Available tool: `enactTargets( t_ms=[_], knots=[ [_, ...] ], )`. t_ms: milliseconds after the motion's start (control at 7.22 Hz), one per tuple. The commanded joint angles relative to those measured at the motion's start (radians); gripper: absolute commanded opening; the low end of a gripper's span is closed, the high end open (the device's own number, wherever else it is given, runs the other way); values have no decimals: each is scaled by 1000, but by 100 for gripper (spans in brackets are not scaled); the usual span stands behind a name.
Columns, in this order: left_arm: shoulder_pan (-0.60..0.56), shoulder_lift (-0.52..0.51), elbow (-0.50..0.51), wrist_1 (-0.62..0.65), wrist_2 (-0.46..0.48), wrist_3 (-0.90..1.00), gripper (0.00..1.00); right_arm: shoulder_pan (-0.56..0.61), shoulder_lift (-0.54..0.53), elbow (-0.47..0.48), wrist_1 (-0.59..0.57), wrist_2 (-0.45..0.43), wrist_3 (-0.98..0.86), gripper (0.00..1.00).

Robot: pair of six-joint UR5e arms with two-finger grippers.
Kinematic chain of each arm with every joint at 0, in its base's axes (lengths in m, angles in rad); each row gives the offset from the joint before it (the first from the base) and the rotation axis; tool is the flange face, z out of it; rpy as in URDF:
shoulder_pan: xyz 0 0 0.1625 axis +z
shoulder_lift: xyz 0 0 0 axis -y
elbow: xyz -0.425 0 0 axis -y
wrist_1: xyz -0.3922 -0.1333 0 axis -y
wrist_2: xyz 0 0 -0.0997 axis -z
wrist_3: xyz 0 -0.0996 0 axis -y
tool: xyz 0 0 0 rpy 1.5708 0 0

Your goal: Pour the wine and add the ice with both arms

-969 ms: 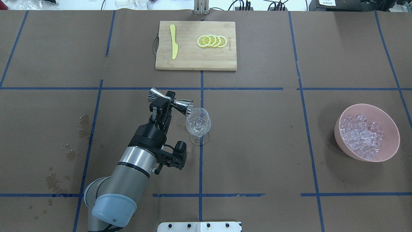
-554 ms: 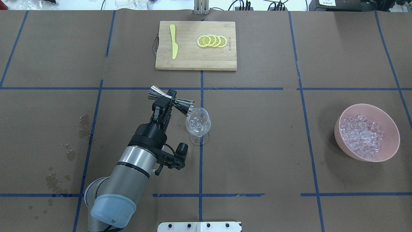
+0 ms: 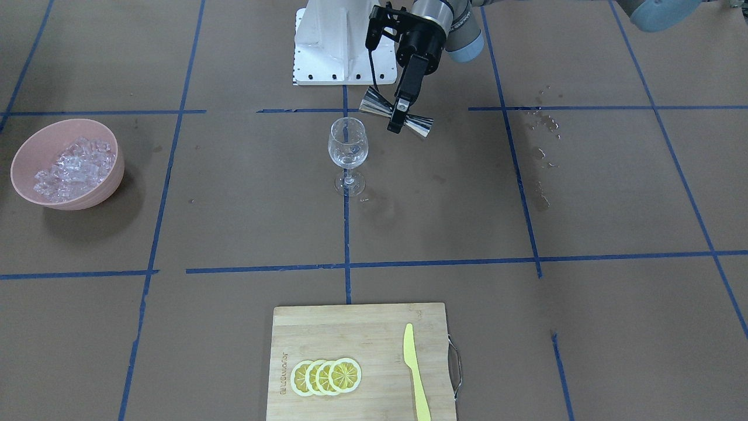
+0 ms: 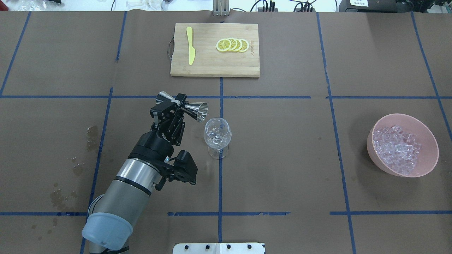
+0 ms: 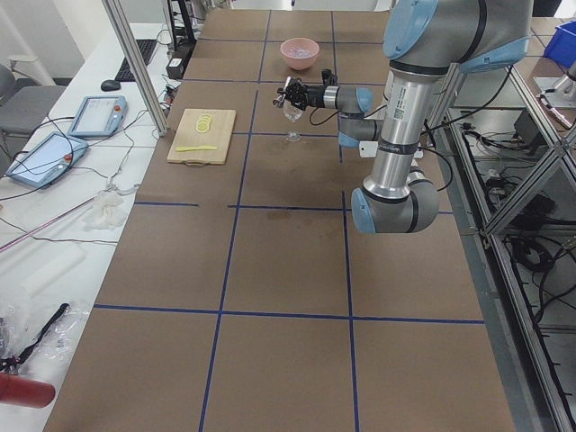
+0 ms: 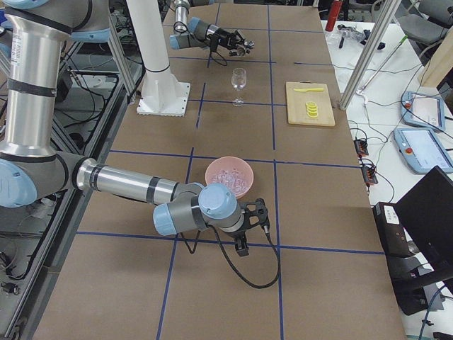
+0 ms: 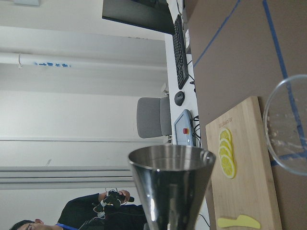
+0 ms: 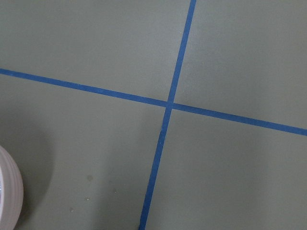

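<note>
Left fingers [image 3: 411,77] are pinching one steel jigger [image 4: 197,110] by its waist beside one wine glass [image 4: 218,135].
Wet spots [image 4: 92,133] are darkening the brown papery surface [image 4: 282,158] at left; the double-coned jigger is lying roughly level, its mouth near the glass rim, apart from it. Beyond, one wooden cutting board [image 4: 212,65] is carrying one yellow knife [image 4: 190,46] and four lemon slices [image 4: 233,45]. Wide bare room is stretching rightward to one pink round bowl [image 4: 430,155], where the glassy ice [image 4: 397,148] is heaping. The right arm [image 6: 127,183] is reaching just beside that bowl; its fingers' spread cannot be told.
</note>
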Motion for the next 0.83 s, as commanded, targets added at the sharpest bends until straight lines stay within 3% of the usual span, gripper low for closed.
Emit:
enactTargets(
  t_ms=[0, 138, 277, 554, 692],
  knots=[
    [-14, 65, -3, -36, -85, -309, 0, 0, 0, 0, 0, 0, -1, 100],
    [-37, 149, -9, -131, -179, -429, 0, 0, 0, 0, 0, 0, -1, 100],
    [-62, 293, -9, -331, -264, -457, 0, 0, 0, -2, 0, 0, -1, 100],
    [-67, 542, -5, -629, -284, -584, 0, 1, 0, 0, 0, 2, -1, 100],
    [-65, 590, 13, -724, -278, -717, 0, 1, 0, 0, 0, 2, -1, 100]
  ],
)
